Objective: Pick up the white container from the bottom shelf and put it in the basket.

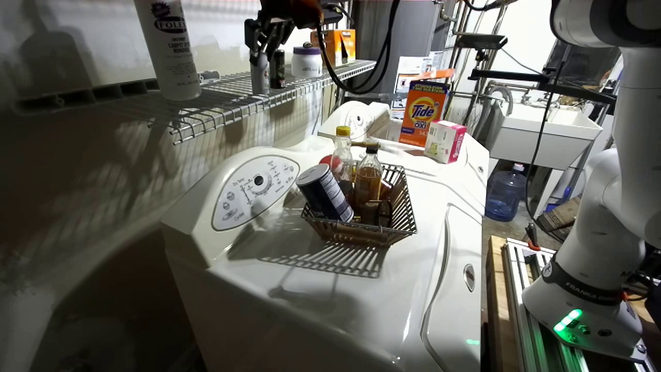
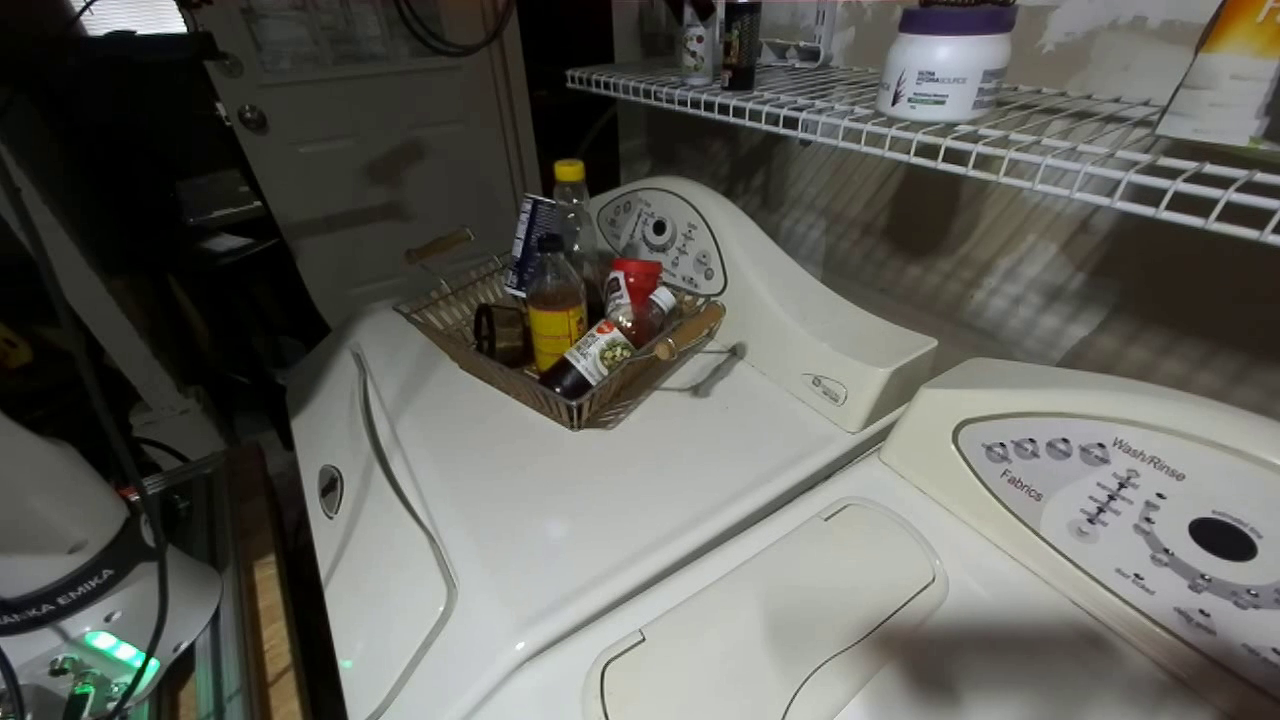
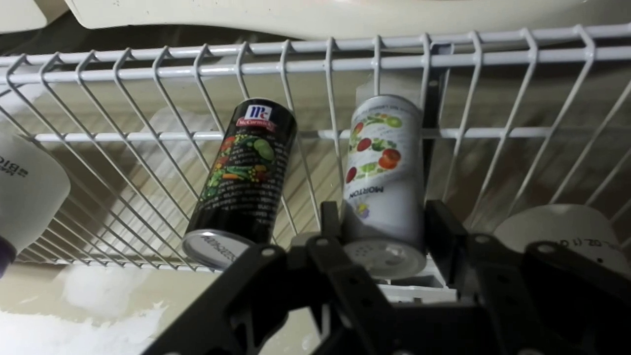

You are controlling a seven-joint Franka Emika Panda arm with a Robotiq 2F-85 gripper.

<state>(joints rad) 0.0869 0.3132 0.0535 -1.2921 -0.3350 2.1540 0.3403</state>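
- Black jaws flank the white container near its top, apparently pinching it from both sides.
- It stands upright on the bottom shelf, not yet in the basket.
- It is probably light and fairly stiff, though its smooth wall could slip.
- A moderate, level squeeze nearer mid-body should hold it steadiest.
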